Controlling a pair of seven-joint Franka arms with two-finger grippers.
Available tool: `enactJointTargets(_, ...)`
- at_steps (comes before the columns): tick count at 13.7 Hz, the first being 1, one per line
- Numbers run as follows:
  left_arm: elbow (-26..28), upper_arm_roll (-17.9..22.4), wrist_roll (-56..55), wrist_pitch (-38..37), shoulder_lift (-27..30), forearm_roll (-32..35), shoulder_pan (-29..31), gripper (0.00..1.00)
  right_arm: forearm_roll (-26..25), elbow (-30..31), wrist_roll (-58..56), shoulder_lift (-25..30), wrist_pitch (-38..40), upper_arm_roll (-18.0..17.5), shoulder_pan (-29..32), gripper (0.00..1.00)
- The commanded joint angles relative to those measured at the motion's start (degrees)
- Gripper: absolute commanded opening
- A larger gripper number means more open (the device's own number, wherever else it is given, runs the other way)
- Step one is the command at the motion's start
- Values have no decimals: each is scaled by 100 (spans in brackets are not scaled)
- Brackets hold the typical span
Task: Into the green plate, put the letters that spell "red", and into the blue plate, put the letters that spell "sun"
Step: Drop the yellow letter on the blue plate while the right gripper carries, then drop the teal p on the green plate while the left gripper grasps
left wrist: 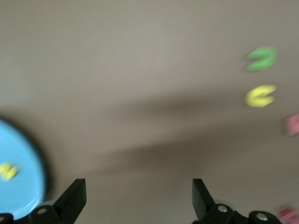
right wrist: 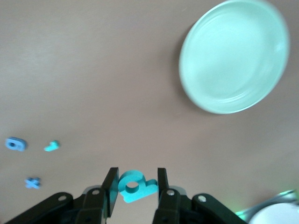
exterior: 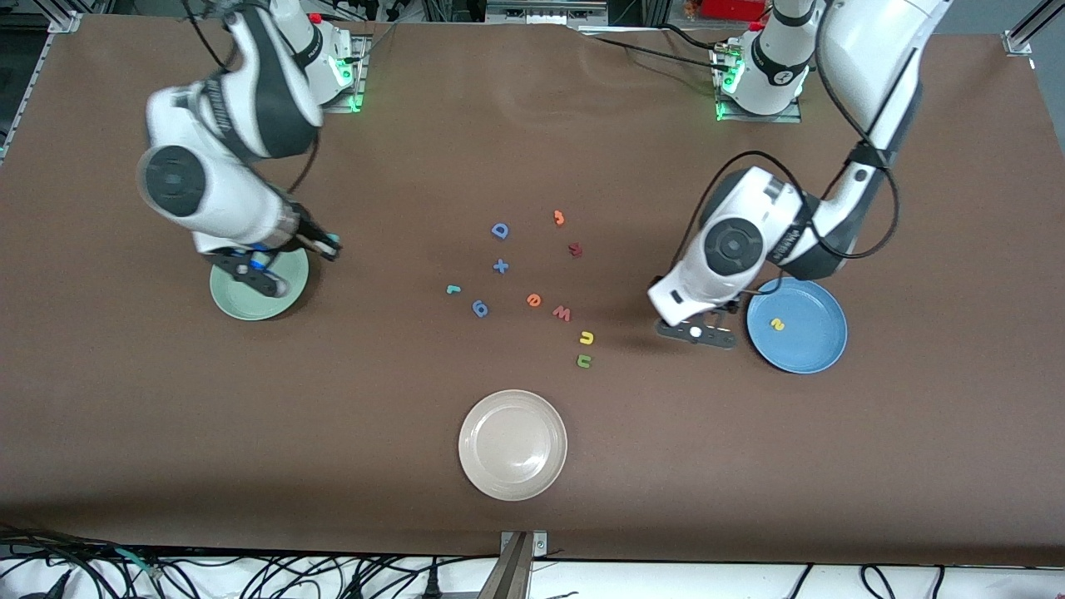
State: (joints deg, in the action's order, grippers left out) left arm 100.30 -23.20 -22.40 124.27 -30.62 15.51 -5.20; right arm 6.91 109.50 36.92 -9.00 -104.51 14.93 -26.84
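So the blue plate (exterior: pixel 797 324) has just the yellow "s" (exterior: pixel 778 324) lying in it, and the green plate (exterior: pixel 259 284) looks empty. Right gripper (right wrist: pixel 134 185) hangs by the green plate, jaws pinching the teal "d" (right wrist: pixel 135 185), stem lying sideways between them. Left gripper (left wrist: pixel 139 198) is over bare table beside the blue plate, jaws spread wide.

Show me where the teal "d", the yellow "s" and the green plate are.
teal "d" (right wrist: pixel 133 186): right wrist view, on its round bowl, between the jaws.
yellow "s" (exterior: pixel 778 324): front view, on its middle.
green plate (right wrist: pixel 233 56): right wrist view, on its bare floor.
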Motion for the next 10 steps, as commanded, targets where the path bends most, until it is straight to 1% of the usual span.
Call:
enactJointTargets(1, -230, 26, -19, 762, -391, 198, -130, 100, 136, 133, -1288, 109, 194, 667, -23, 13)
enactJointTargets(3, -230, 26, 16, 1396, -663, 207, -245, 100, 118, 194, -1914, 31, 168, 1028, -23, 13)
enactJointTargets(4, -239, 35, 16, 1538, -787, 225, -358, 100, 118, 264, -2056, -48, 98, 1117, -23, 13)
enactJointTargets(5, -256, 61, -10, 1574, -883, 251, -542, 100, 118, 343, -2136, -110, -7, 1135, -14, 13)
enactJointTargets(6, -491, 87, -1, 1574, -998, 268, -648, 100, 118, 544, -2249, -145, -234, 1179, -14, 13)
enactJointTargets(7, -685, 88, -19, 1574, -1138, 277, -754, 100, 118, 798, -2416, -145, -567, 1214, -5, 13)
enactJointTargets(8, -756, 131, -36, 1574, -1252, 269, -877, 100, 118, 1088, -2618, -180, -927, 1241, 12, 13)
enactJointTargets(10, -880, 577, -36, 1574, -1315, 321, -1306, 100, 118, 1476, -2874, -268, -1456, 1285, 56, 13)
